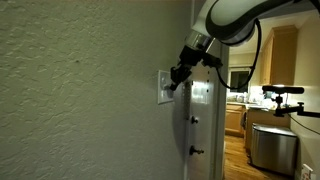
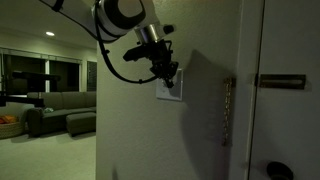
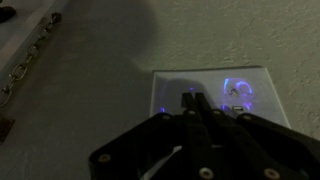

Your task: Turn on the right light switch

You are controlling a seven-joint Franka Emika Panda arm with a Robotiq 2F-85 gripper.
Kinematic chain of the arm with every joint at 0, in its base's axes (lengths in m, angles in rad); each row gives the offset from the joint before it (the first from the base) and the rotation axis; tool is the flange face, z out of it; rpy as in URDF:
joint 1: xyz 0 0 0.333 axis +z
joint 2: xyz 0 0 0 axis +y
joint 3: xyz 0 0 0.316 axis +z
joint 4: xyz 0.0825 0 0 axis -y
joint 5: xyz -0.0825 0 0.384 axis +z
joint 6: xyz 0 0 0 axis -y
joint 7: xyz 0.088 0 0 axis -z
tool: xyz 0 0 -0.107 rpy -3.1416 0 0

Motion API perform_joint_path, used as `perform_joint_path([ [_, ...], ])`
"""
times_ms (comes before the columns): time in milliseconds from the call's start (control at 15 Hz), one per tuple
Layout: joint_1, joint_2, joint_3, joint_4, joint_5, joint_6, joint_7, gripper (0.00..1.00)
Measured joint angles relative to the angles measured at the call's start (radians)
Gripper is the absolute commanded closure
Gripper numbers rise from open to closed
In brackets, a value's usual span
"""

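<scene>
Wrist view: the claw (image 3: 190,112), closed and empty, is set against the wall plate (image 3: 170,85); the right light switch (image 3: 240,95), just beside its tip, is judged not yet pressed.

White arm (image 1: 232,15), black tool (image 1: 180,73).

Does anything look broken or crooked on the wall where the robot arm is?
Nothing looks broken. The white switch plate sits straight on the wall, with the gripper right at it. The only funny thing is a bluish glow on the plate in the wrist view; where it comes from isn't visible.
</scene>
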Motion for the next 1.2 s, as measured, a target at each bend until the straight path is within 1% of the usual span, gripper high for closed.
perform_joint_path([
  [67, 0.0, 0.0, 0.0, 0.0, 0.002, 0.0, 0.0, 0.93],
  [133, 0.0, 0.0, 0.0, 0.0, 0.004, 0.0, 0.0, 0.93],
  [200, 0.0, 0.0, 0.0, 0.0, 0.01, 0.0, 0.0, 0.91],
  [400, 0.0, -0.003, -0.001, 0.001, 0.034, -0.009, -0.003, 0.93],
  [533, 0.0, -0.014, 0.0, 0.002, 0.042, -0.035, -0.007, 0.93],
  [867, 0.0, -0.087, -0.004, 0.005, 0.043, -0.125, -0.026, 0.93],
  [933, 0.0, -0.101, -0.005, 0.005, 0.043, -0.138, -0.029, 0.68],
  [1000, 0.0, -0.112, -0.006, 0.006, 0.043, -0.149, -0.032, 0.67],
  [1133, 0.0, -0.123, -0.006, 0.006, 0.044, -0.163, -0.036, 0.56],
  [1200, 0.0, -0.123, -0.006, 0.005, 0.048, -0.168, -0.039, 0.48],
])
